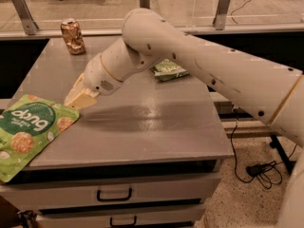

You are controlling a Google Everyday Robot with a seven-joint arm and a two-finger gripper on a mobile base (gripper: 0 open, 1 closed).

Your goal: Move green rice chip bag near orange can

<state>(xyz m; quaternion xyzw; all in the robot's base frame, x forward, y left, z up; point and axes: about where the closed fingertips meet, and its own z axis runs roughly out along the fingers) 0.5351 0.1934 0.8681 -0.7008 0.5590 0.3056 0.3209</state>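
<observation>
Gripper (pixel 75 99) hangs just above the green rice chip bag (pixel 29 129), we judge to drag it toward the orange can (pixel 72 36) beyond; it is mostly closed.

White screw-dotted arm (pixel 199 61), cream pincer (pixel 72 100) by green rice chip bag (pixel 28 132)

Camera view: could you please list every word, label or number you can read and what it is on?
"dang", white, seen upside down, on the green rice chip bag.
On the orange can: nothing readable.
On the smaller green bag behind the arm: print too blurred to read.
On the gripper, at the rice chip bag's upper right corner: no text.
</observation>
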